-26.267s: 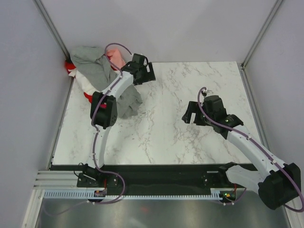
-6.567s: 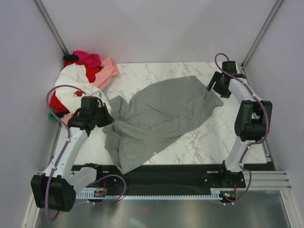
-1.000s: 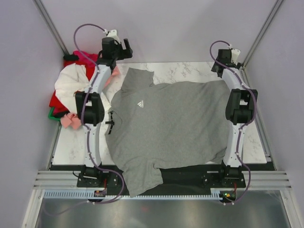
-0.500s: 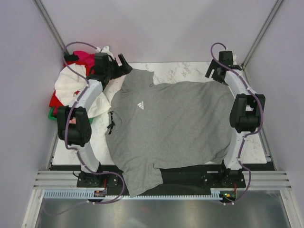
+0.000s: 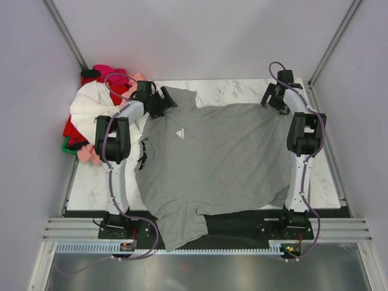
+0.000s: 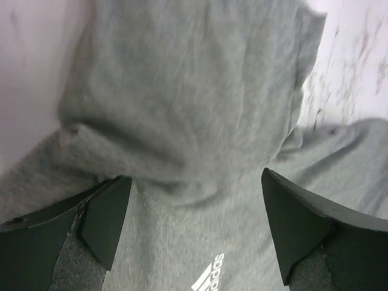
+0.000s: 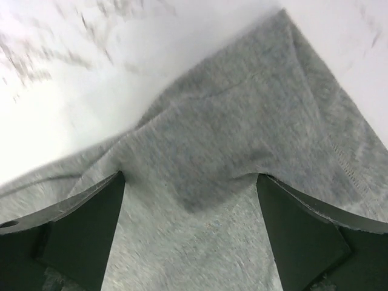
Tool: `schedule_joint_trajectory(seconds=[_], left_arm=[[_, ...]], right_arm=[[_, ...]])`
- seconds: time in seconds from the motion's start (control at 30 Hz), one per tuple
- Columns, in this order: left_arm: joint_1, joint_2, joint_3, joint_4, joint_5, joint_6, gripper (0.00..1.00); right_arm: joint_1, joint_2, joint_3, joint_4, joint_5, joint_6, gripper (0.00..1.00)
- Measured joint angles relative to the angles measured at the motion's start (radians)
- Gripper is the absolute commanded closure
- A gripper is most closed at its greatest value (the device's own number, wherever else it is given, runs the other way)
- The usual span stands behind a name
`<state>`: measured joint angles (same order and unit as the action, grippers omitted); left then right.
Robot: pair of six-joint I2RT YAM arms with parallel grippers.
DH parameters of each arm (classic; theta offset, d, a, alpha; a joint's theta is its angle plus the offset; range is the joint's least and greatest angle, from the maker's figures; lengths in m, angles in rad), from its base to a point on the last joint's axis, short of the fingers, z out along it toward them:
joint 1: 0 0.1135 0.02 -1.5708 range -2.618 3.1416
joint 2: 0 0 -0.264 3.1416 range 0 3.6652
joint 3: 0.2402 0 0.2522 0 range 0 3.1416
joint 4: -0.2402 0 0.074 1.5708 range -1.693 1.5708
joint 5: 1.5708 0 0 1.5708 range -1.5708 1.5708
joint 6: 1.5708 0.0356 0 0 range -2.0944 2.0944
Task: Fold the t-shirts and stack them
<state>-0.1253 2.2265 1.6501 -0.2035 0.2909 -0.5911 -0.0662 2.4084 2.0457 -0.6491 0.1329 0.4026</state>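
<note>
- My left pincer (image 5: 159,100) is released: in the left wrist view its fingers (image 6: 106,218) stand wide apart, with cloth under the gap and nothing clamped.
- My right pincer (image 5: 271,100) is released too. Its fingers (image 7: 79,230) are spread above a far corner of the hem.
- The grey t-shirt (image 5: 218,157) lies spread flat, front up, across the middle of the marble surface (image 5: 91,188), with its collar towards my left arm and its hem towards my right.
- Its far sleeve (image 5: 179,97) sits just beside my left pincer. Its near sleeve (image 5: 182,230) droops over the near edge of the surface onto the black rail (image 5: 242,233).
- Bare marble shows in a strip along the far edge, in another to the right of the hem, and at the near left corner.
- The enclosure walls (image 5: 357,121) close in on the left, far and right sides, and both of my arms reach close to the far corners.
- A heap of other t-shirts (image 5: 91,106), white, red, magenta, pink and green, crowds the far left corner. It touches the grey collar side, right by my left arm.
- The white chest logo (image 5: 179,133) is a three-stripe mark. In the left wrist view its letters look like "adidas", cut off by the bottom edge.
</note>
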Motion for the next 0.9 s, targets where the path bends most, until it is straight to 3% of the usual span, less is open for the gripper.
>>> schedule_joint_trajectory(seconds=[0.1,0.27,0.4,0.67,0.8,0.9], left_arm=[[0.003,0.105,0.166,-0.022,0.001,-0.019,0.05],[0.024,0.358,0.597,-0.088,0.018,-0.049,0.05],[0.06,0.502,0.84,-0.073,0.041,-0.098,0.01],[0.124,0.441,0.808,0.003,0.105,-0.171,0.0],[0.114,0.212,0.628,0.016,0.121,-0.172,0.0],[0.103,-0.082,0.403,0.024,0.13,-0.166,0.0]], right_arm=[[-0.013,0.069,0.114,-0.003,-0.013,0.009,0.02],[-0.037,0.225,0.364,0.04,-0.06,0.023,0.02],[-0.05,0.259,0.404,0.119,-0.117,0.047,0.02],[-0.055,0.217,0.338,0.189,-0.232,0.069,0.02],[-0.052,0.064,0.209,0.185,-0.232,0.077,0.02],[-0.048,-0.193,-0.001,0.188,-0.175,0.08,0.02]])
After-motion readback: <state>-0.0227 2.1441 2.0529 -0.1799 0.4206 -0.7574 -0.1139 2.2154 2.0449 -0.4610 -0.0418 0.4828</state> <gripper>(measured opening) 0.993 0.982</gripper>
